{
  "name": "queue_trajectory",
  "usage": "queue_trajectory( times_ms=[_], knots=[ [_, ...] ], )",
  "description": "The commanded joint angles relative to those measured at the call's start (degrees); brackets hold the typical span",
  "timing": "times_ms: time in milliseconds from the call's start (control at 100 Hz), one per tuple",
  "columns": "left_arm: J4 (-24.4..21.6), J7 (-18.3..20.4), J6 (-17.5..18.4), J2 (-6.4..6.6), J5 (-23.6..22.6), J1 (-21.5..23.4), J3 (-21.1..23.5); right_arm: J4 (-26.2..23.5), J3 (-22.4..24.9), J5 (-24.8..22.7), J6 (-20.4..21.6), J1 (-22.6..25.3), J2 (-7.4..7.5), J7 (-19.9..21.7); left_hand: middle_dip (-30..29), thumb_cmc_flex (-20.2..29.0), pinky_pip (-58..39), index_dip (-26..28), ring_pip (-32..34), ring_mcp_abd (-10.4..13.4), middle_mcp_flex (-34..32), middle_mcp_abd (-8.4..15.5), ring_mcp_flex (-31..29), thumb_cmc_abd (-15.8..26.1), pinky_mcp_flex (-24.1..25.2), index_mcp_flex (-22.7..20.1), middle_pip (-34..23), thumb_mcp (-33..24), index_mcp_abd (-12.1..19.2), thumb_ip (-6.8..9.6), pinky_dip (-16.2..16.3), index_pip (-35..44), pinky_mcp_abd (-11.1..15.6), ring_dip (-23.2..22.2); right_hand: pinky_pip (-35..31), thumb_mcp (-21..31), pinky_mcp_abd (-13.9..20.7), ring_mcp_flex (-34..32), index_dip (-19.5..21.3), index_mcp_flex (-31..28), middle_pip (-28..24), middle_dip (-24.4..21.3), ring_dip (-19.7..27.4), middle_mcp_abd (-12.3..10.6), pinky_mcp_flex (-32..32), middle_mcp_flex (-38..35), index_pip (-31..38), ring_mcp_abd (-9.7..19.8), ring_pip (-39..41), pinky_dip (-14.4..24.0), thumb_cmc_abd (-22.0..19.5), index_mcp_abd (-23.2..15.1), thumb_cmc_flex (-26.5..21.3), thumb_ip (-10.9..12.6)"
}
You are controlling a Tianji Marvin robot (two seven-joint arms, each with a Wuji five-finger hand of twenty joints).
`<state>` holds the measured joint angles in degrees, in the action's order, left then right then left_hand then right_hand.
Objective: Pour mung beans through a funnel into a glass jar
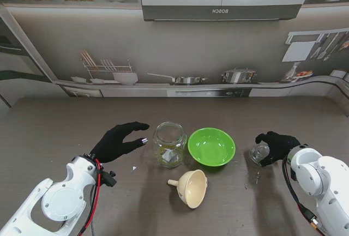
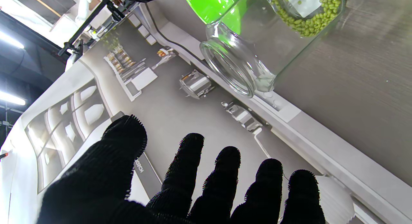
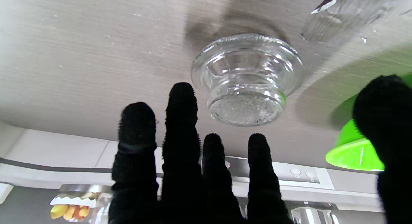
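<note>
In the stand view, the glass jar (image 1: 169,144) stands at the frame's centre on the table (image 1: 54,132), with some mung beans (image 2: 305,19) at its bottom. The green bowl (image 1: 211,146) sits just right of it; the cream funnel (image 1: 191,187) lies on its side nearer to me. The left robot hand (image 1: 117,141) hovers near the jar, fingers spread, holding nothing. The right robot hand (image 1: 277,146), also spread and empty, hangs just beside the glass lid (image 1: 259,152).

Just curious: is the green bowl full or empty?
Empty: the green bowl shows only bare green inside; the beans sit in the glass jar.
</note>
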<state>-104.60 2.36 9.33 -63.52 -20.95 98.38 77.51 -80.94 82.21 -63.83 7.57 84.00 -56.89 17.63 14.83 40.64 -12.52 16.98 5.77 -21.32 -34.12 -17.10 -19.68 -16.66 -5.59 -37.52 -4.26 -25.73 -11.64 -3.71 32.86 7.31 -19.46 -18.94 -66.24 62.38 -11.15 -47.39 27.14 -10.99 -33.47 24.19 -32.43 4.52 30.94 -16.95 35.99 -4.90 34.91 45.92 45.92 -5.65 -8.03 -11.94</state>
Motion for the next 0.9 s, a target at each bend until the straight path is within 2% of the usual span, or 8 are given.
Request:
queue_trajectory(
  times_ms=[0, 330, 620, 890],
  knots=[
    [0.04, 1.25, -0.2, -0.02, 0.24, 0.05, -0.05, 0.29, -0.46, -0.75, -0.41, 0.0, -0.06, 0.84, -0.13, 0.94, 1.59, -0.09, -0.32, -0.07, -1.13, 0.07, -1.47, 1.63, 0.17, -0.25, 0.4, 1.36, 0.17, 1.78, 0.47, -0.02, 0.25, -0.12, -0.6, 0.43, -1.12, 1.17, 1.64, 1.7, -0.09, -0.67, 0.74, 1.33, -0.09, 2.35, 0.31, -1.15, 0.42, 0.76, 1.55, 0.85, 2.57, 1.63],
    [0.07, 1.71, -0.44, 0.05, 0.43, -0.05, -0.16, 0.1, -1.0, -2.45, -1.26, -0.25, 0.15, 2.6, -0.13, 1.01, 1.59, -0.07, -0.33, -0.17, -1.06, 0.05, -1.51, 1.77, 0.21, -0.23, 0.42, 1.58, 0.18, 1.79, 0.51, -0.01, 0.25, -0.14, -0.4, 0.32, -1.84, 1.02, 1.65, 1.54, 0.19, -1.1, 0.61, 1.95, -0.11, 1.8, 0.17, -1.87, 0.51, 0.88, 1.65, 1.46, 3.78, 1.36],
    [0.11, 2.1, -0.86, 0.11, 0.61, -0.16, -0.34, 1.53, -2.52, -2.72, -1.71, -1.29, 0.24, 2.35, -0.12, 1.05, 1.59, -0.06, -0.3, -0.16, -1.09, 0.15, -1.59, 1.88, 0.21, -0.19, 0.41, 1.79, 0.14, 1.8, 0.54, -0.02, 0.25, -0.16, -0.46, 0.36, -1.86, 1.36, 1.86, 2.05, 0.22, -1.16, 0.56, 2.44, 0.36, 2.7, 0.06, -2.19, 0.3, 1.08, 1.61, 1.9, 3.89, 1.35],
    [0.12, 2.83, -1.16, 0.24, 0.85, -0.24, -0.42, 2.36, -3.42, -1.81, -2.09, -1.7, 0.25, 2.56, -0.12, 1.13, 1.63, -0.07, -0.3, -0.18, -0.98, 0.05, -1.58, 1.99, 0.35, -0.04, 0.43, 2.07, -0.01, 1.82, 0.56, -0.08, 0.27, -0.17, 0.95, 0.41, -4.97, 2.13, 1.92, 3.36, -0.8, -0.63, 1.65, 1.41, 1.03, 3.73, -0.2, -4.53, -2.12, 0.71, 1.94, 2.42, 3.64, 1.34]
  ],
)
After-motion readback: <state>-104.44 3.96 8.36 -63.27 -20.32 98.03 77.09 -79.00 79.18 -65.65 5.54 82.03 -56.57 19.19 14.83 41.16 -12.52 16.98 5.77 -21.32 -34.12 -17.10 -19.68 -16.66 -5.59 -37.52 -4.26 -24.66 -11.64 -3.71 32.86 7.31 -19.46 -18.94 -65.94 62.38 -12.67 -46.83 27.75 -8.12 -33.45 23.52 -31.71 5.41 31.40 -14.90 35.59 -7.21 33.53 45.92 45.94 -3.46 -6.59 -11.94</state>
